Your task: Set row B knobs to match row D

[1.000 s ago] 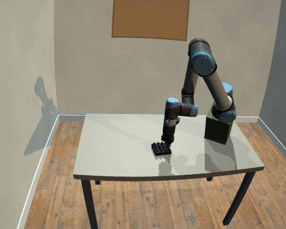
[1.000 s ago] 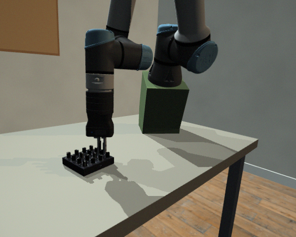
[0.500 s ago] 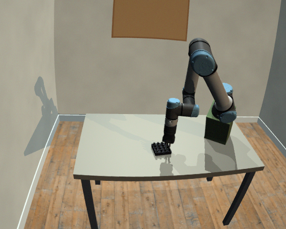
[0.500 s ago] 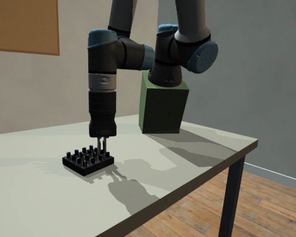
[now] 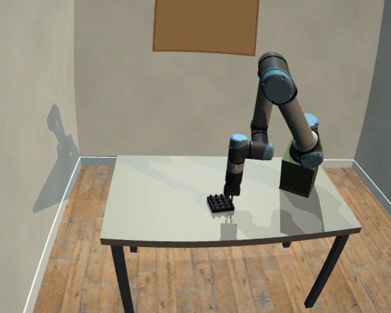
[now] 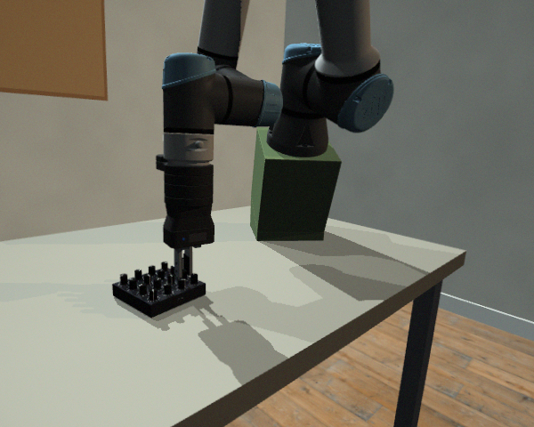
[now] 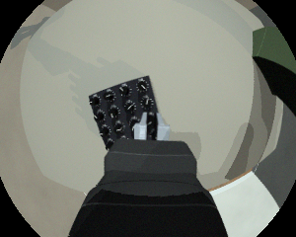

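Observation:
The black knob box stands on its feet on the table, with four rows of small black knobs that have white lines. My gripper points straight down over the box's right edge as the top view shows it. It is shut on one knob in the outer column, which shows as a dark strip between the light fingers in the wrist view. I cannot read the printed names, so I cannot tell which knob it is. The fingers hide its white line.
The grey table carries the green pedestal of the arm at the back right. The table's edge runs close in the exterior view. A brown board hangs on the wall.

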Controlling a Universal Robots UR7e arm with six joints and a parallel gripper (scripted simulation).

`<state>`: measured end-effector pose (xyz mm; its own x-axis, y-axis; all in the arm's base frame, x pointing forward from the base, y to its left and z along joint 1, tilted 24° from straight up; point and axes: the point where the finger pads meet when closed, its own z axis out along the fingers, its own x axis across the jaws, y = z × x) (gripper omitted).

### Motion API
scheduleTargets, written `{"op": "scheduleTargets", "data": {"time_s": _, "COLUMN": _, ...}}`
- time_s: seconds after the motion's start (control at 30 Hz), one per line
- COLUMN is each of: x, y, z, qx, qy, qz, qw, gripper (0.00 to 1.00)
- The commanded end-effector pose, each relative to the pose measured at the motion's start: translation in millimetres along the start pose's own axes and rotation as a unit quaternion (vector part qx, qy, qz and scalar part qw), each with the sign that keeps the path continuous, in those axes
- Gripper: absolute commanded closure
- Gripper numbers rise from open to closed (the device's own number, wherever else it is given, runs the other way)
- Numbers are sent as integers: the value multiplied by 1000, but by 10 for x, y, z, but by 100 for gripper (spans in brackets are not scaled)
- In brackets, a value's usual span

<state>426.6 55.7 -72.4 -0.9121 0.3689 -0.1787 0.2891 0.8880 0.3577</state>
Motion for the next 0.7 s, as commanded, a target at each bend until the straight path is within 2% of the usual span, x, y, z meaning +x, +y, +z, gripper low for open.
{"op": "scheduleTargets", "data": {"time_s": 0.0, "x": 15, "y": 1, "z": -3, "qx": -2, "qy": 1, "qz": -57, "qw": 998, "gripper": 70}}
{"op": "scheduleTargets", "data": {"time_s": 0.67, "x": 19, "y": 1, "z": 0, "qx": -2, "qy": 1, "qz": -145, "qw": 989, "gripper": 70}}
